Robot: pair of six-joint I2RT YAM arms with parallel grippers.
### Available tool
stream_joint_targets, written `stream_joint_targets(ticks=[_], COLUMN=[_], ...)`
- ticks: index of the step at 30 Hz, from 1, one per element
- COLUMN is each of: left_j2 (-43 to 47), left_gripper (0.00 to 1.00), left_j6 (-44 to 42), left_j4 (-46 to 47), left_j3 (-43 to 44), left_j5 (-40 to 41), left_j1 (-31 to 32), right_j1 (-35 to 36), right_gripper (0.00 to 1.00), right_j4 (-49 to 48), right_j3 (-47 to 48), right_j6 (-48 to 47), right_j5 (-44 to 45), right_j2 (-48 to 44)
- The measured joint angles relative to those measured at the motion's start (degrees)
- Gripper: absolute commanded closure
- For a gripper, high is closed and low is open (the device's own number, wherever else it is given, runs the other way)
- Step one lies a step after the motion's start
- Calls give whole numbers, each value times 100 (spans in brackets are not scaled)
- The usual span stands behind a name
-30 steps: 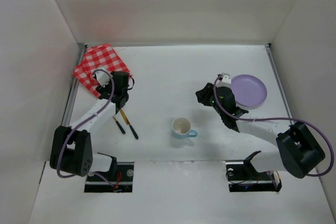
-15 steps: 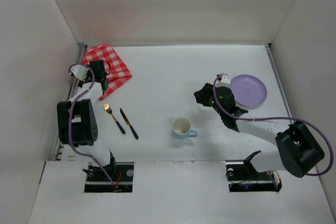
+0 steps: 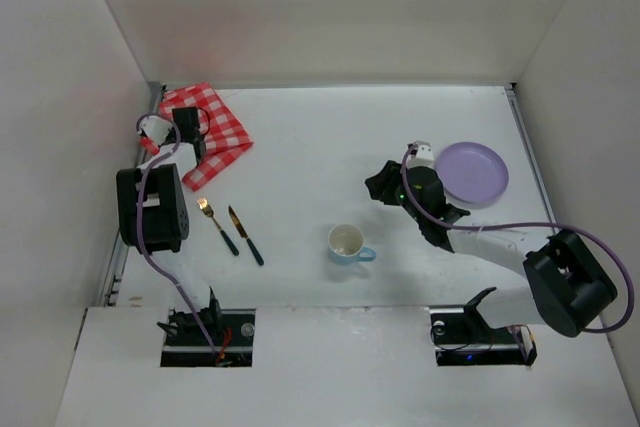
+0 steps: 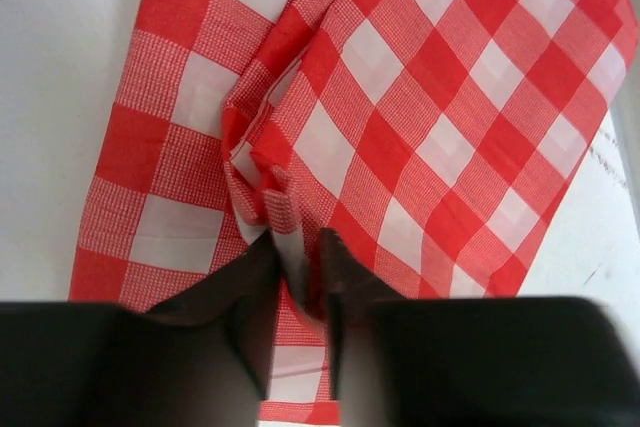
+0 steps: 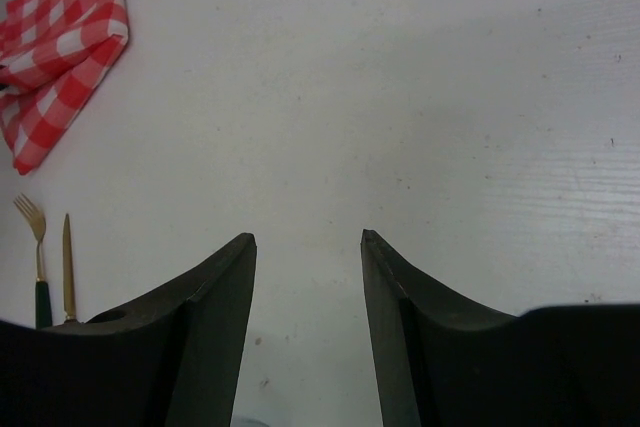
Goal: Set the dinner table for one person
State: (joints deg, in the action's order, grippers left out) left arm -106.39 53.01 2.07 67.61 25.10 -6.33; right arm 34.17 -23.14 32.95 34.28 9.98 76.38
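Observation:
The red-and-white checked cloth [image 3: 215,132] lies crumpled at the far left corner of the dinner table [image 3: 320,127]. My left gripper [image 3: 196,145] is down on it; in the left wrist view the gripper [image 4: 298,255] is shut on a raised fold of the cloth [image 4: 420,117]. A gold fork [image 3: 216,225] and knife [image 3: 245,236] with dark handles lie side by side near the left front. A light blue cup [image 3: 347,243] stands at the centre front. A lilac plate [image 3: 474,172] sits at the right. My right gripper [image 3: 380,185] hovers open left of the plate, its jaws [image 5: 308,239] holding nothing.
Metal rails run along the table's left [image 3: 135,187] and right [image 3: 528,157] sides, with white walls around. In the right wrist view the cloth [image 5: 60,47], fork [image 5: 35,232] and knife [image 5: 67,267] show at far left.
My left arm moved left and down over the cloth, and its jaws closed on a fold. My right gripper shifted slightly left and opened a little wider.

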Motion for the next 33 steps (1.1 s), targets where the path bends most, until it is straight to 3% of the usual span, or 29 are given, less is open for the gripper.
stream_joint_targets(ticks=[6, 16, 21, 24, 30, 33], left_j2=[-59, -278, -494, -503, -225, 293], left_gripper=[95, 96, 94, 88, 54, 50], left_j6=[-293, -2065, -2874, -3296, -3611, -3508], left_j4=[170, 1364, 1672, 1790, 2061, 2098], left_j3=[129, 896, 1178, 1204, 723, 0], left_j5=[-107, -457, -1034, -1320, -1231, -966], left_j1=[522, 3080, 3832, 4135, 4354, 4280], right_j1=[4, -81, -264, -372, -415, -411], right_gripper=[48, 48, 47, 43, 32, 29], right_j4=[-11, -136, -160, -157, -166, -168], right_j3=[0, -140, -291, -319, -319, -304], right_j6=[0, 35, 125, 179, 192, 114], right_j5=[4, 271, 479, 507, 466, 435], right_j2=[-22, -319, -442, -442, -407, -289])
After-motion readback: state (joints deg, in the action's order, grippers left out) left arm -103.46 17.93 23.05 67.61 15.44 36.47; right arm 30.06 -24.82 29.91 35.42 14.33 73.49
